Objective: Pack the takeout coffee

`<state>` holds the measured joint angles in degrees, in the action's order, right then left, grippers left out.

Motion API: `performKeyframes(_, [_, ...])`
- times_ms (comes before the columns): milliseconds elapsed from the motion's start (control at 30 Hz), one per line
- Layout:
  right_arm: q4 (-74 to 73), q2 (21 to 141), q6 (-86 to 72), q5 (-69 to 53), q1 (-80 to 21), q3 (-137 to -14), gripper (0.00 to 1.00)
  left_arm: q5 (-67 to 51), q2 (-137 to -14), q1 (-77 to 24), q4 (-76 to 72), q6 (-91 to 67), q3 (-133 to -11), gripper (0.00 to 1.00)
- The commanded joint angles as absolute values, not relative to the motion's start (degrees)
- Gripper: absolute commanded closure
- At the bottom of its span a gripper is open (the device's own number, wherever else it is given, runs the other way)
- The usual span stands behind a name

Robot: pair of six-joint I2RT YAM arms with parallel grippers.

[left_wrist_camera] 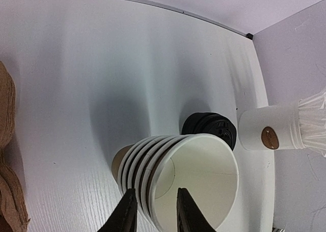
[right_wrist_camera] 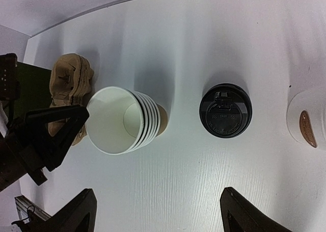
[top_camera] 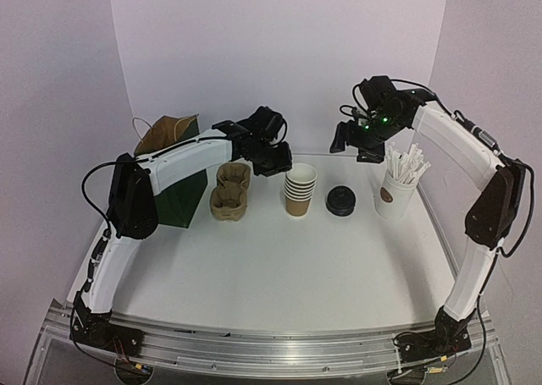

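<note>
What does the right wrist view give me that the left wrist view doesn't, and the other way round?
Only the right wrist view shows the black lids whole from above, the green bag, and the left gripper from outside, at the cups' rim. Only the left wrist view shows the white sticks in the logo cup, and the cup rims running between that gripper's fingers; whether they pinch is unclear. Both views show the nested paper cups, the lids, the logo cup and the pulp carrier.
</note>
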<state>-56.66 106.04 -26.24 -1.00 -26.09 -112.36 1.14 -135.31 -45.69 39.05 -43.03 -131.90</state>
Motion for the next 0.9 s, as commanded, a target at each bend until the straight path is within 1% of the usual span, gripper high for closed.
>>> performKeyframes(0, [-56.88,106.74,-26.62,-1.85,-26.06,-113.64,0.16,0.19,-136.34,-45.44,39.04,-42.14,-134.21,0.78])
performKeyframes(133, [-57.00,106.62,-26.61,-1.73,-26.09,-113.64,0.16,-1.27,-136.85,-45.55,38.86,-42.30,-134.29,0.83])
performKeyframes(367, [-57.01,106.76,-26.64,-1.76,-26.09,-113.83,0.17,-1.61,-137.26,-45.48,39.50,-41.94,-134.30,0.83])
performKeyframes(600, [-57.04,106.95,-26.80,-1.93,-26.08,-114.02,0.17,-1.02,-136.48,-45.50,38.89,-42.28,-133.52,0.94])
performKeyframes(667, [-57.04,106.96,-26.87,-2.01,-26.08,-113.99,0.16,-0.71,-136.11,-45.46,38.70,-42.28,-133.59,0.99])
performKeyframes(867, [-57.07,107.16,-27.03,-2.50,-26.09,-114.06,0.16,0.94,-134.86,-45.44,38.88,-41.73,-134.23,1.00])
